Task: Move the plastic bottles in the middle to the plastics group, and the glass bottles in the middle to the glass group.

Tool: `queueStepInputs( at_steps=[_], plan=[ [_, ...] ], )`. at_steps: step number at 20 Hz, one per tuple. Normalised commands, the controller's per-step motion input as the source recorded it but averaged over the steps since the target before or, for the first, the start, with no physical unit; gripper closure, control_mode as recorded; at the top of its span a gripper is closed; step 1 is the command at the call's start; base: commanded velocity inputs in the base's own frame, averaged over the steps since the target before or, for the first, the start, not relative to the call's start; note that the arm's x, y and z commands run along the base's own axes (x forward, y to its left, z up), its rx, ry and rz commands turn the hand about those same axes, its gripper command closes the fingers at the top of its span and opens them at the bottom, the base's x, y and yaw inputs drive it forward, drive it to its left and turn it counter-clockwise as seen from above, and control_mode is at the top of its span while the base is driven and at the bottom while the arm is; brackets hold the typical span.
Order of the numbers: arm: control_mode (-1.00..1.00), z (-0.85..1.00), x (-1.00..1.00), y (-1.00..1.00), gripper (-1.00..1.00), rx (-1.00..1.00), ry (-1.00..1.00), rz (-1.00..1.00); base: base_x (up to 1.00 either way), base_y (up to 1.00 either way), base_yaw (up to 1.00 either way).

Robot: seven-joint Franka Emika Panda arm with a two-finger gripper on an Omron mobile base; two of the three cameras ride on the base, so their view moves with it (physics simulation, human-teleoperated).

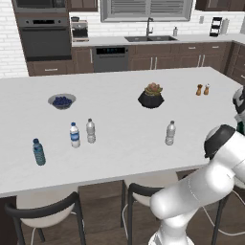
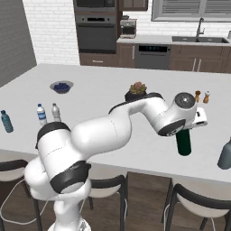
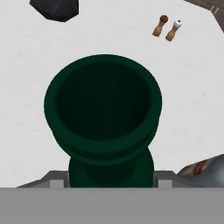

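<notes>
Gripper (image 3: pixel 111 183) clamps the green bottle's (image 2: pixel 183 143) neck, as I read it from the hand view. Bottle stands upright on the counter (image 2: pixel 113 85) near its front edge, just beside a grey bottle (image 2: pixel 225 155).

My arm reached forward from the base, elbow bent high, with the wrist turned so that my gripper (image 2: pixel 184 131) pointed straight down. The fingers (image 3: pixel 162 180) stood on either side of the neck of the green bottle (image 2: pixel 183 143), which sat directly below my hand. Whether the pads actually pressed the neck I could not tell.
</notes>
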Motion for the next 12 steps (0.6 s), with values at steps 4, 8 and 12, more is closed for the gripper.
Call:
queueStepInputs(
  at_steps=[4,8,12],
  plan=[
    [-1.0,-0.08,-0.13,-0.35,1.0,0.04,0.0,-0.05,0.0,0.0,0.0],
    [-1.0,-0.26,-0.13,-0.01,1.0,0.0,0.0,0.0,0.0,0.0,0.0],
    [-1.0,-0.14,-0.02,-0.04,1.0,0.0,-0.01,0.0,0.0,0.0,0.0]
  ],
)
